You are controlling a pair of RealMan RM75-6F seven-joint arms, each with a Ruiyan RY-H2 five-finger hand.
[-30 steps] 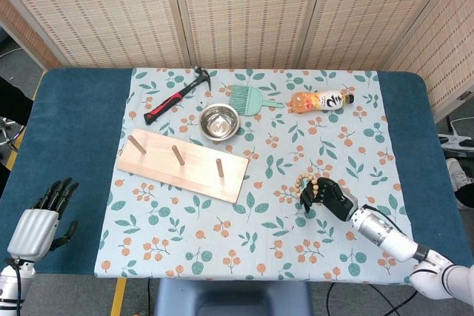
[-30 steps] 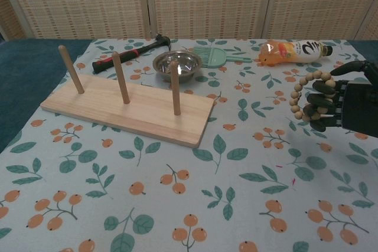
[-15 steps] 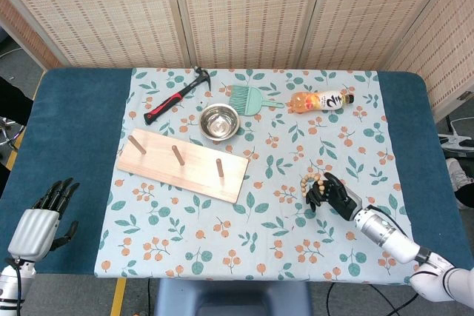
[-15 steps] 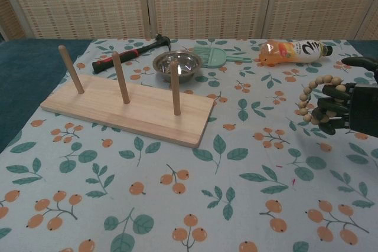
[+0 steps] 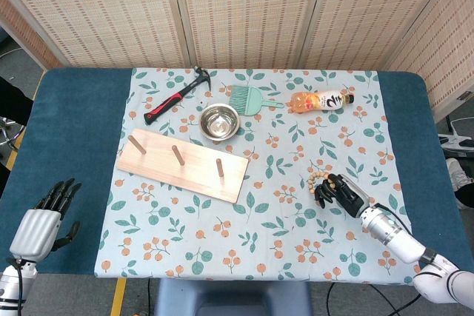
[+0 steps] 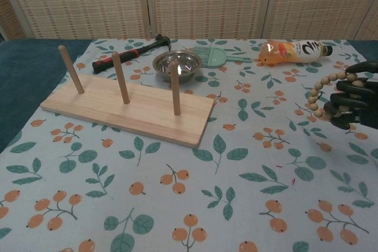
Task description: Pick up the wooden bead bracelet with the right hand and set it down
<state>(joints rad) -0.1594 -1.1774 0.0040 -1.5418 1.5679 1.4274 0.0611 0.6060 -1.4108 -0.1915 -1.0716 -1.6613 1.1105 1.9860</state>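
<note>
Fingers [image 6: 348, 100] of my dark right hand [image 5: 342, 194] curl around the pale wooden bead bracelet [image 6: 323, 93], holding it near the floral tablecloth's [image 5: 259, 220] right edge. My grey left hand [image 5: 41, 220] rests with fingers apart at the blue table's [image 5: 74, 116] front left corner.

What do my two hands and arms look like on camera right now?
Left hand: pale silver-grey shell on the back, black fingers. Right hand: black all over, also in the chest view, on a silver metal wrist that runs into a white forearm. A thin dark cable loops beside that wrist. No markings can be made out.
</note>
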